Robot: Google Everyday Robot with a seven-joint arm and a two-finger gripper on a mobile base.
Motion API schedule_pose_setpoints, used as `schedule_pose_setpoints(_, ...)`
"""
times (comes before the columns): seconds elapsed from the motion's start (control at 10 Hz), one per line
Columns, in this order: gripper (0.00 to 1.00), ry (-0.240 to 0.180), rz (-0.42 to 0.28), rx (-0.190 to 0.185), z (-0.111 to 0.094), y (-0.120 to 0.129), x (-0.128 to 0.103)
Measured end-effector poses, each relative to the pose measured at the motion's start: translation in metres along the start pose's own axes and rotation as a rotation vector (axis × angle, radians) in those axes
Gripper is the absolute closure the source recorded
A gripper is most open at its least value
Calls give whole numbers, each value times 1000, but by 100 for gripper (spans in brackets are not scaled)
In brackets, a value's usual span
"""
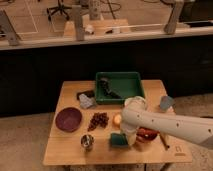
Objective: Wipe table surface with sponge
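A dark green sponge (118,140) lies on the wooden table (65,152) near the front edge, right of the middle. My white arm reaches in from the right and bends down over it. My gripper (126,137) is at the arm's lower end, right at the sponge's right side and pressed down to table level. The arm covers most of the gripper.
A green tray (119,80) with a dark object (106,88) stands at the back. A purple bowl (68,119), dark red grapes (98,120), a metal cup (87,142), an orange (117,119), a red item (148,134), a grey-blue object (166,103) and a grey crumpled thing (86,101) surround the sponge.
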Motion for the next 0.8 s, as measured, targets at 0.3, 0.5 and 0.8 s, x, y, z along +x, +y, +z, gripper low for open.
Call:
schedule_pose_setpoints(0.3, 95, -11, -60, 13, -1, -22, -32)
schedule_pose_setpoints(0.5, 95, -33, -113, 6, 0, -20, -51)
schedule_pose_setpoints(0.8, 95, -61, -169, -20, 0, -5, -61)
